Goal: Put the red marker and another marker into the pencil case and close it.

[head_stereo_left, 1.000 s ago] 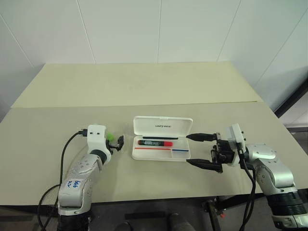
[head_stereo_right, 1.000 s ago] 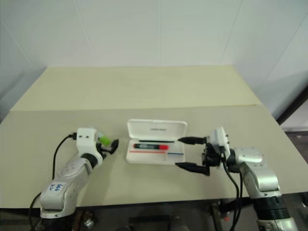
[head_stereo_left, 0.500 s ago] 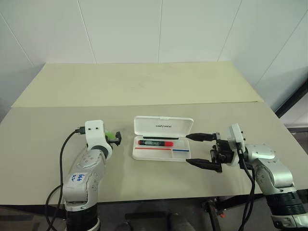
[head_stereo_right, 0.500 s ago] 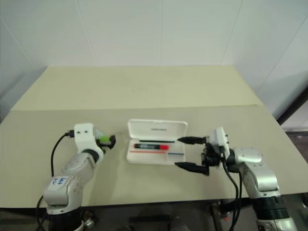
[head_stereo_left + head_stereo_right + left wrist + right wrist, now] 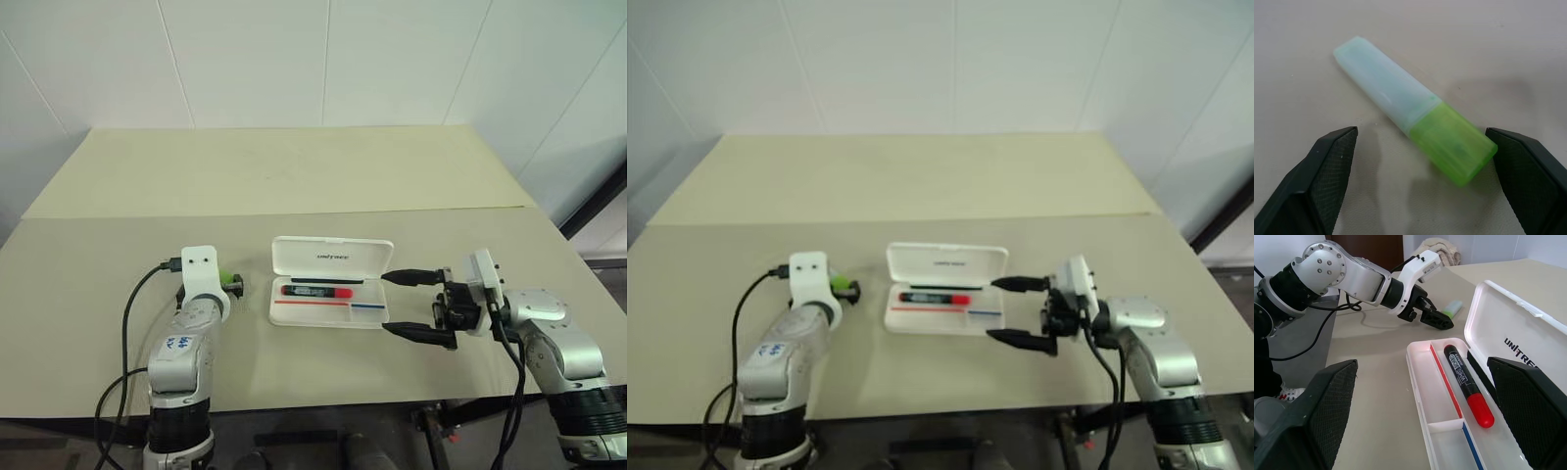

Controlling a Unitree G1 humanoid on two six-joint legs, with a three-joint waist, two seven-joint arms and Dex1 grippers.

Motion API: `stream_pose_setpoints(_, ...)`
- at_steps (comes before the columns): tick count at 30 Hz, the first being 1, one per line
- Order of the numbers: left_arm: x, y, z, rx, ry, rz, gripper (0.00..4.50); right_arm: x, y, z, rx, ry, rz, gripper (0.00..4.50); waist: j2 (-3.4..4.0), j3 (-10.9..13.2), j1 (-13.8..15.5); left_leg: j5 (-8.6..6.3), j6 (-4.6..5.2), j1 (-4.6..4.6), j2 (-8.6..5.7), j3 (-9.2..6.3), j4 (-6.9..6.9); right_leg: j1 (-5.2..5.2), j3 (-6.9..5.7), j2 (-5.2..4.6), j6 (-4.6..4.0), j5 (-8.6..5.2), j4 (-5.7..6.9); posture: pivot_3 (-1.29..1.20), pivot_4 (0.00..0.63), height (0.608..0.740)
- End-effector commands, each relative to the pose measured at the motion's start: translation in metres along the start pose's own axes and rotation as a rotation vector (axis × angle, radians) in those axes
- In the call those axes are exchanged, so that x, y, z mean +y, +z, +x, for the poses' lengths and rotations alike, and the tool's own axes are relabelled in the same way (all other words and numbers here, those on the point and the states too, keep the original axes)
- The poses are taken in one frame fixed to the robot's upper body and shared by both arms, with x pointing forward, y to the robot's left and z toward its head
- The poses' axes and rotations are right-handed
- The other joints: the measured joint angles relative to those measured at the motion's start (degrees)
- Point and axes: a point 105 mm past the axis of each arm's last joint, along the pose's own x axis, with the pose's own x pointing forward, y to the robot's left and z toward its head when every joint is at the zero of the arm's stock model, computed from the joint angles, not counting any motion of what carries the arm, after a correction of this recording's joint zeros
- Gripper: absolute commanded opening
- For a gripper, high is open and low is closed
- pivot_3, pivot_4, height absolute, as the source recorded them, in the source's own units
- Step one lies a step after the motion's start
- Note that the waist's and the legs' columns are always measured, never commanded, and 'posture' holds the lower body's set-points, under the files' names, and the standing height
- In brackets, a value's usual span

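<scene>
Pencil case (image 5: 330, 282) sits open mid-bench (image 5: 294, 176), near the front edge, lid (image 5: 332, 257) tipped back on the far side, tray with red and blue stripes facing up. Right hand (image 5: 409, 305) is just beside the case's right end, pointing across toward it, fingers spread wide, one level with the lid hinge, one past the tray's front corner; nothing between them, not touching the case as far as I can see. Left hand (image 5: 1422, 181) is off the case's left end, angled down at the bench, also fully open and empty, its two fingers (image 5: 1327, 166) straddling the green cap end of the green-capped marker (image 5: 1415, 115). Red marker (image 5: 316, 290) is already in the case, lying lengthwise in the long rear compartment, red cap toward the right. Green-capped marker lies flat on the bench left of the case, well clear of it, pale body pointing away from the left hand, cap nearest the fingers, no contact visible.
</scene>
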Motion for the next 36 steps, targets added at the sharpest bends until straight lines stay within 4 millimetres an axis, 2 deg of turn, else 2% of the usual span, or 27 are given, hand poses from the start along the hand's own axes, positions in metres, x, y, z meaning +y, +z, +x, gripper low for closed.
stream_pose_setpoints(1,-0.003,0.006,0.001,-0.025,0.018,0.016,4.49,-0.002,0.012,-0.006,-0.017,0.001,-0.039,4.50,0.00,0.00,0.03,0.00,0.00,0.00,0.00,0.00,0.01,0.01,0.00,0.00,0.01,0.01,0.00,0.00,0.150,0.740)
stream_pose_setpoints(10,-0.006,0.005,0.001,-0.017,0.049,-0.027,4.49,0.000,0.009,-0.003,-0.028,0.006,-0.032,4.50,0.00,0.00,-0.02,0.01,0.01,0.01,-0.01,0.00,0.09,0.05,0.00,0.00,-0.12,0.01,-0.08,0.00,0.150,0.740)
stream_pose_setpoints(13,-0.002,0.002,0.000,-0.001,0.071,-0.038,3.56,0.000,0.008,-0.003,-0.030,0.008,-0.027,4.50,-0.01,0.00,-0.05,0.01,0.01,0.00,-0.01,0.00,0.07,0.08,0.00,0.00,-0.25,-0.06,-0.15,0.00,0.150,0.740)
stream_pose_setpoints(16,0.005,-0.001,-0.002,0.009,0.093,-0.032,2.59,-0.001,0.007,-0.002,-0.031,0.010,-0.025,4.50,0.00,0.00,-0.20,-0.01,0.01,0.01,0.00,0.00,0.02,0.07,0.01,0.00,0.05,0.10,-0.16,0.00,0.150,0.740)
stream_pose_setpoints(20,0.014,-0.006,-0.004,0.029,0.129,-0.025,1.22,-0.002,0.005,-0.001,-0.034,0.010,-0.023,4.50,0.00,0.00,-0.32,-0.02,0.01,0.02,0.01,0.00,-0.01,0.05,0.01,0.01,0.05,0.09,-0.15,0.00,0.150,0.740)
stream_pose_setpoints(21,0.016,-0.006,-0.004,0.035,0.139,-0.020,1.09,-0.001,0.005,0.000,-0.036,0.011,-0.022,4.50,0.00,0.00,-0.34,-0.02,0.01,0.02,0.01,0.01,0.00,0.05,0.01,0.01,0.05,0.10,-0.15,0.00,0.150,0.740)
stream_pose_setpoints(27,0.021,-0.006,-0.003,0.030,0.153,-0.012,1.09,-0.002,0.004,0.001,-0.042,0.007,-0.023,4.50,0.00,0.00,-0.34,-0.02,0.01,0.02,0.00,0.01,0.03,0.07,0.01,0.01,0.06,0.10,-0.16,0.00,0.150,0.740)
stream_pose_setpoints(29,0.021,-0.003,-0.003,0.019,0.131,-0.075,1.09,-0.002,0.004,0.000,-0.040,0.007,-0.025,4.50,0.00,0.00,-0.38,-0.02,0.01,0.02,0.00,0.01,0.02,0.06,0.01,0.01,0.06,0.10,-0.16,0.00,0.150,0.740)
stream_pose_setpoints(32,0.017,0.010,-0.003,-0.062,0.023,-0.213,1.09,-0.003,0.005,-0.002,-0.038,0.003,-0.031,4.50,0.00,0.00,-0.37,-0.02,0.01,0.02,0.01,0.01,0.01,0.06,0.01,0.02,0.05,0.11,-0.15,0.00,0.150,0.740)
stream_pose_setpoints(36,0.020,0.021,0.000,-0.137,-0.044,-0.244,1.09,-0.006,0.013,-0.006,-0.087,-0.011,-0.047,4.50,-0.01,0.00,-0.05,-0.02,0.01,-0.02,0.00,0.01,0.02,0.05,0.01,0.02,0.06,0.11,-0.20,0.00,0.150,0.740)
